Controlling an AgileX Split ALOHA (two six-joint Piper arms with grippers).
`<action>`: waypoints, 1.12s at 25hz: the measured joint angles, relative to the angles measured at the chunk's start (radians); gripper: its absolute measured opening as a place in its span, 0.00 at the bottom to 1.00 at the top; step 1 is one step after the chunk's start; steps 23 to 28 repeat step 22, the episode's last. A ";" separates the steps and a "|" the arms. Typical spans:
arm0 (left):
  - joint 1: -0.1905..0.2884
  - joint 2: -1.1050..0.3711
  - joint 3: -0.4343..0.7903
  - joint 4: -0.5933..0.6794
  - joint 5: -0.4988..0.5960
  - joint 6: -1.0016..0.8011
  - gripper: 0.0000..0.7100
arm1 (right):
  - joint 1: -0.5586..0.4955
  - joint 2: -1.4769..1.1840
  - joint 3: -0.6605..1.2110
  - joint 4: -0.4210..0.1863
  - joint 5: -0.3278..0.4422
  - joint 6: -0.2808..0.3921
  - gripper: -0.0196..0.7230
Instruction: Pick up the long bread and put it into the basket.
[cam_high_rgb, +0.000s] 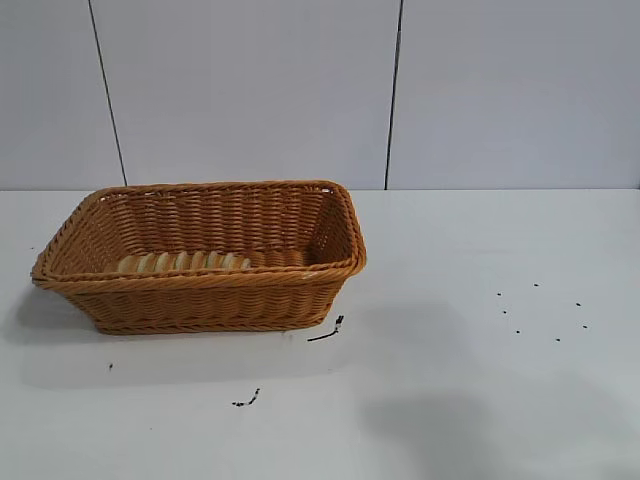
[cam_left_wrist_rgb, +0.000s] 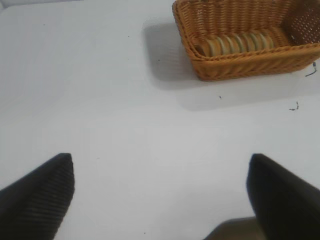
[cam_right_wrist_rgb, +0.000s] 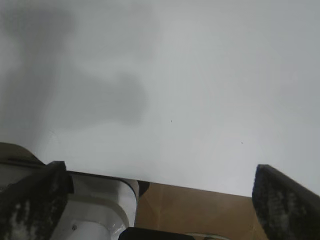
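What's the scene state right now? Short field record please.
long bread: lying inside the basket, along its near wall
basket: upright on the table, left of centre in the exterior view
left gripper: open, empty, above bare table, apart from the basket
right gripper: open, empty, over the table's edge
task: bread already in basket

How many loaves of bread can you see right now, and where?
1. The long bread lies inside the basket, along its near wall toward the left end. The near wall hides part of the floor, so a smaller piece could be out of sight.
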 joint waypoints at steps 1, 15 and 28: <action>0.000 0.000 0.000 0.000 0.000 0.000 0.98 | 0.000 -0.049 0.001 0.001 -0.007 0.000 0.96; 0.000 0.000 0.000 0.000 0.000 0.000 0.98 | 0.000 -0.293 0.006 -0.004 -0.011 0.027 0.96; 0.000 0.000 0.000 0.000 0.000 0.000 0.98 | 0.000 -0.293 0.006 -0.009 -0.011 0.032 0.96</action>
